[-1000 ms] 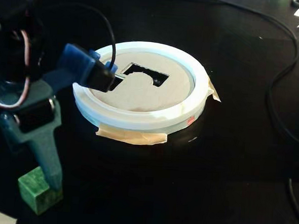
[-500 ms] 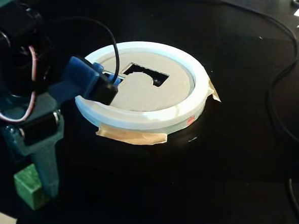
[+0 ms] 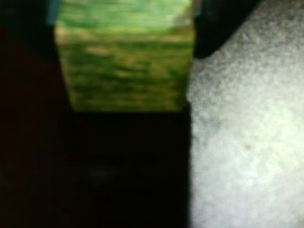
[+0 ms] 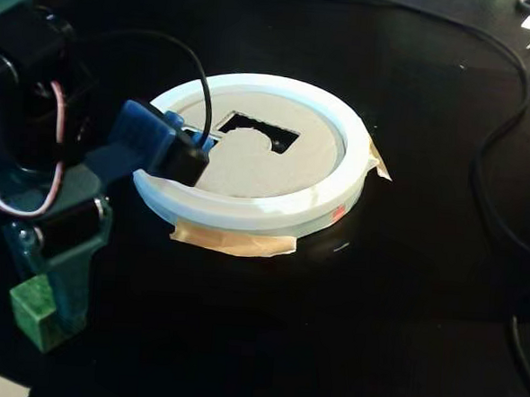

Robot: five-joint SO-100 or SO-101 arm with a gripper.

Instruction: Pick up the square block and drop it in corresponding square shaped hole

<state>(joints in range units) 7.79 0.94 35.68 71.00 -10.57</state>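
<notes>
Green, grainy wood fills the top of the blurred wrist view: the square block (image 3: pixel 124 61) sits clamped between dark gripper (image 3: pixel 124 85) parts, with black table below and a pale grey surface to the right. From the fixed view, the gripper (image 4: pixel 46 316) grasps that block (image 4: pixel 33 308) low at the left, near the table (image 4: pixel 329 328), well apart from the white ring container (image 4: pixel 255 211), whose grey lid (image 4: pixel 249 166) shows a dark cut-out hole (image 4: pixel 251 126), taped down with tan tape (image 4: pixel 235 242).
</notes>
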